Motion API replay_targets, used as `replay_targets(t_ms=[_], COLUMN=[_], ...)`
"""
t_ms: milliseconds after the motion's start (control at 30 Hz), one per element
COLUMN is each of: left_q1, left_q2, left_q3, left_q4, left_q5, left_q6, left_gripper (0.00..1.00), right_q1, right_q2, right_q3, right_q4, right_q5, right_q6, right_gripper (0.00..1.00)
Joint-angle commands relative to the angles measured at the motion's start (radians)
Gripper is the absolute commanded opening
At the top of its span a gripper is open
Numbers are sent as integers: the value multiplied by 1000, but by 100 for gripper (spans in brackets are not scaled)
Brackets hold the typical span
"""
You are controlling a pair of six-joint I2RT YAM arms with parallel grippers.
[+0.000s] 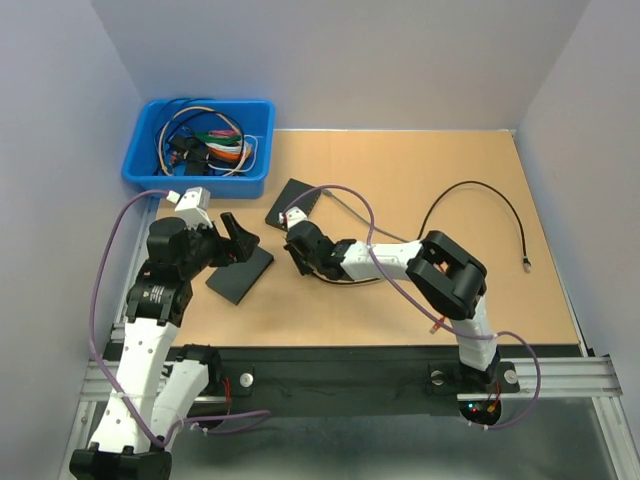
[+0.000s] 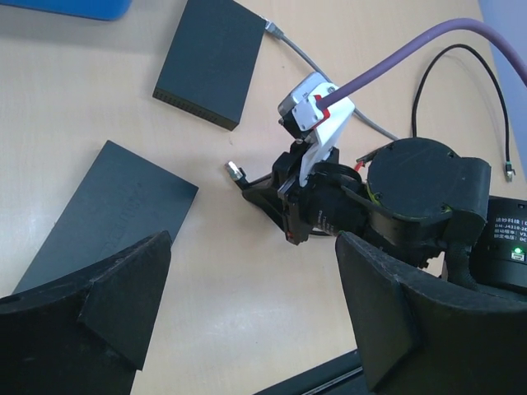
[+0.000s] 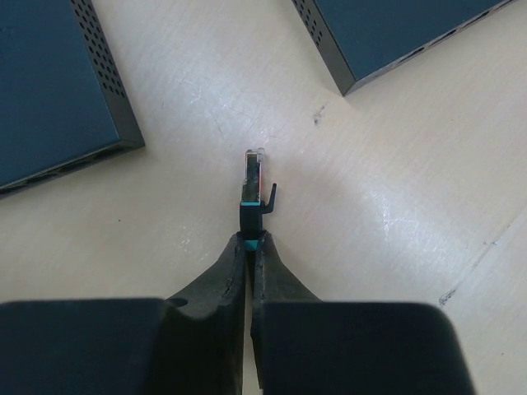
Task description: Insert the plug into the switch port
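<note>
My right claw (image 3: 249, 244) is pinched shut on the boot of the plug (image 3: 254, 174). Its clear tip points ahead, just above the tabletop (image 3: 387, 206), into the gap between the near switch (image 3: 49, 82) on one side and the far switch (image 3: 403, 25) on the other, and it touches neither. My left claw (image 1: 228, 243) gapes wide, holding nothing, above the near switch.

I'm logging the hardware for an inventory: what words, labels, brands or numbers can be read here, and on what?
No text reads in full.
White print on the right arm's black housing, left wrist view: too small, cut off by the frame edge.
Round white marking on the left arm's joint, top view: too blurred.
</note>
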Motion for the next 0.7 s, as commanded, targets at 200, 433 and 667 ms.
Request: replay_targets(t_ms=[200, 433, 667], left_q1=[-2, -63, -299], left_q2=[-100, -12, 123], left_q3=[-70, -160, -170], left_q4=[264, 469, 655], left_q5=[113, 191, 52], left_q6=[-165, -317, -374], left_gripper=[89, 87, 86], right_q1=[12, 10, 12], right_q2=[-221, -526, -726], right_q3=[-173, -325, -409], right_q4=[-46, 83, 157], right_q5=[39, -67, -138], right_q6=[25, 96, 115], right_gripper=[0, 0, 0])
